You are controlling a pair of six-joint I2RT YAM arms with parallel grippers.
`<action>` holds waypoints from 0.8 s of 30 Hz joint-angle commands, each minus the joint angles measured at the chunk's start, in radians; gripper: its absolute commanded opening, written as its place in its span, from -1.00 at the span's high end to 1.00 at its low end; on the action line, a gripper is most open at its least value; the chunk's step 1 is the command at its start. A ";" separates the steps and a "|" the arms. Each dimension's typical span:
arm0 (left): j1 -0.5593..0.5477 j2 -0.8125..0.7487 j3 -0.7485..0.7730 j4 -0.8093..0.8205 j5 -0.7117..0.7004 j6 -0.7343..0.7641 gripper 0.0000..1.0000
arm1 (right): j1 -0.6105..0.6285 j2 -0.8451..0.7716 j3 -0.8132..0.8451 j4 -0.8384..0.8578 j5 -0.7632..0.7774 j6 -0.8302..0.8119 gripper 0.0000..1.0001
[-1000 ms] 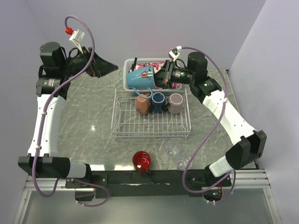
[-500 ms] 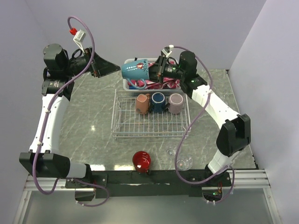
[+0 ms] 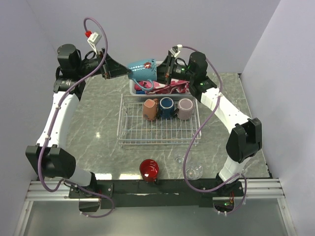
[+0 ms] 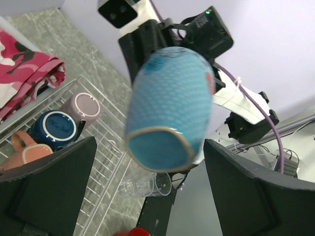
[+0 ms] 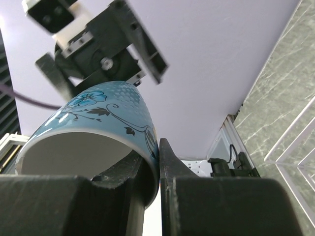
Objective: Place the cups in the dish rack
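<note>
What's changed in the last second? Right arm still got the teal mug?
The right gripper, shut on the rim of the teal mug, carried it left toward the left gripper, which swung right to meet it, jaws open and facing the mug's base. Unchanged: three mugs in the dish rack, the red mug and two glasses at the near edge.

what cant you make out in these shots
- Top view: what is in the basket, under the cloth and teal mug.
- Top view: glasses too faint to tell upright or lying.
- Left wrist: red mug cut off by the bottom edge.
- Left wrist: whether the open left claw touches the teal mug, which is blurred.
</note>
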 commanded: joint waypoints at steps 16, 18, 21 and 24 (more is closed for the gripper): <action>-0.035 -0.005 -0.063 0.277 -0.005 -0.221 -0.93 | 0.031 0.075 0.116 0.166 -0.045 0.096 1.00; -0.041 0.007 -0.081 0.380 0.008 -0.311 -0.93 | 0.036 0.093 0.126 0.199 -0.040 0.119 1.00; -0.053 0.041 -0.037 0.333 0.030 -0.305 -0.93 | 0.037 0.102 0.147 0.199 -0.031 0.121 1.00; -0.061 0.036 -0.067 0.398 0.035 -0.339 -0.93 | 0.040 0.107 0.158 0.204 -0.031 0.127 1.00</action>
